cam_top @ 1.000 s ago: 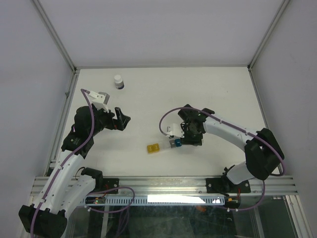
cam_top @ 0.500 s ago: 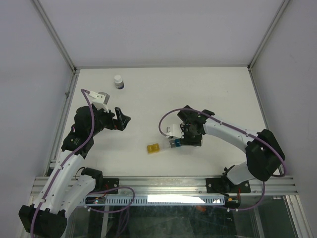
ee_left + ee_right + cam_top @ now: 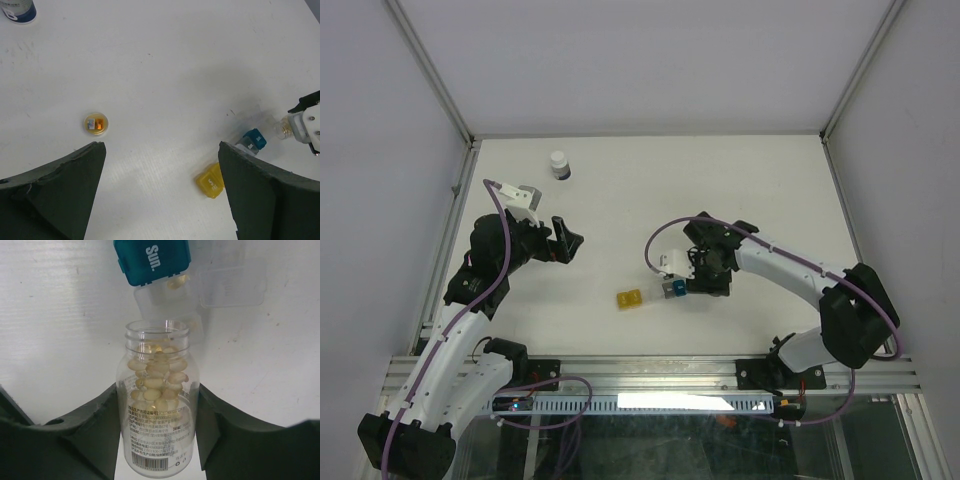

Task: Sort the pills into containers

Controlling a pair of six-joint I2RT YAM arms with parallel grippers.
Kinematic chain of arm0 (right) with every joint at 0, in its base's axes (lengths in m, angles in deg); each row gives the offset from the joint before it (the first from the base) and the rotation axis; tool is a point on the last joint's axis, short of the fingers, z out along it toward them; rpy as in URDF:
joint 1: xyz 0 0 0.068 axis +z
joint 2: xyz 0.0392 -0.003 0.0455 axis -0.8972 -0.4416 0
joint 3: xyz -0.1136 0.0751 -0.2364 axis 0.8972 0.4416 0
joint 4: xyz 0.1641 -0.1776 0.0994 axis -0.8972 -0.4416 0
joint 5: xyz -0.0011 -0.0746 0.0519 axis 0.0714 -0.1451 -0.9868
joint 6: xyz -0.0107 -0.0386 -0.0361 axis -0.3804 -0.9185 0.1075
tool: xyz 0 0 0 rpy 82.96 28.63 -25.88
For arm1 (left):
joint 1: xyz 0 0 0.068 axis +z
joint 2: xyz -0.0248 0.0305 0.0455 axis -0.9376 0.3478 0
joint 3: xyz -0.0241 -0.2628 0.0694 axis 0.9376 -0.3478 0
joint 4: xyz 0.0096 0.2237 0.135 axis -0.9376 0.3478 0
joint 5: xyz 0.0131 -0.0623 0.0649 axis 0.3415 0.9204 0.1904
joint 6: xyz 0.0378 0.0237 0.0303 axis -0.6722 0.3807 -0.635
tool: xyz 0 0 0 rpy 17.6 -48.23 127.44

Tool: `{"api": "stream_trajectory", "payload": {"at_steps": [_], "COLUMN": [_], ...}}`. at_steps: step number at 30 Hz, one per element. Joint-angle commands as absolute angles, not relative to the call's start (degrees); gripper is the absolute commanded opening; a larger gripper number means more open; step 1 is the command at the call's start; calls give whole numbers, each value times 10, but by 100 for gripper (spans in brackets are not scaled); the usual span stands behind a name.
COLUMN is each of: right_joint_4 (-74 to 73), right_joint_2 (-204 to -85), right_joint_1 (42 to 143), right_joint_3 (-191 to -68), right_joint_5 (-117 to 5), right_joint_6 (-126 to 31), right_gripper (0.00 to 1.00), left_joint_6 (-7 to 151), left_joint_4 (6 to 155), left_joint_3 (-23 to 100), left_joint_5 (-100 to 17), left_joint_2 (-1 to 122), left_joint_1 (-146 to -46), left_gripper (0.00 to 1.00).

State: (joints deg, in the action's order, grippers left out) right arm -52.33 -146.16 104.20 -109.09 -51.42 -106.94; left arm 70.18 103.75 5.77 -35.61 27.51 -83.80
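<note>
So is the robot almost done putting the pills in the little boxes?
Not nearly. Done: the vial is open, and a pill seems to lie in the clear box beside the blue box. In hand: the right jaws grip the vial, its mouth at that clear box. Left: most pills are in the vial, and the yellow box lies in the same row as the blue one.

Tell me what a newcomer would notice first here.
The right gripper clamps a clear bottle of pale yellow pills, its open mouth right at an open clear pillbox cube beside the blue "Sun." cube. A yellow pillbox lies at the far end of the same row; the left gripper hangs wide open.
</note>
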Motion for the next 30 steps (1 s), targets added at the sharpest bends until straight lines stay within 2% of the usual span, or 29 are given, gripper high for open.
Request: {"api": "stream_trajectory", "payload": {"at_steps": [1,3,4,6,9,11,14,16,19,22,24,30], "right_joint_4": [-481,-545,-537,-471,-529,-452,-525,-472,-520,-456,-502,-499], "right_joint_2": [-1431,-1462,-1451,-1431,-1468,-1431,-1477,-1433,-1459,-1431,-1462,-1449], "right_joint_1": [1036,1036,1035,1034,1038,1027,1028,1035,1040,1038,1035,1037], "right_joint_3": [-1083,-1127,-1120,-1072,-1122,-1071,-1125,-1087,-1115,-1067,-1101,-1101], "right_joint_5": [-500,-531,-545,-498,-540,-511,-548,-529,-540,-507,-529,-536], "right_joint_6": [-1088,-1069,-1068,-1089,-1062,-1090,-1063,-1070,-1057,-1080,-1066,-1066], "right_gripper": [0,0,0,0,0,0,0,0,0,0,0,0], "left_joint_6": [689,689,690,689,689,690,689,689,689,690,690,689], "left_joint_4": [1010,1010,1010,1010,1010,1010,1010,1010,1010,1010,1010,1010], "left_joint_3": [62,59,59,62,59,62,60,62,60,62,60,61], "left_joint_5": [-343,-346,-347,-345,-346,-343,-345,-344,-345,-342,-343,-343], "left_joint_2": [271,268,268,271,268,271,268,271,271,272,270,272], "left_joint_1": [-832,-832,-832,-832,-832,-832,-832,-832,-832,-832,-832,-832], "left_gripper": [99,99,99,99,99,99,99,99,99,99,99,99]}}
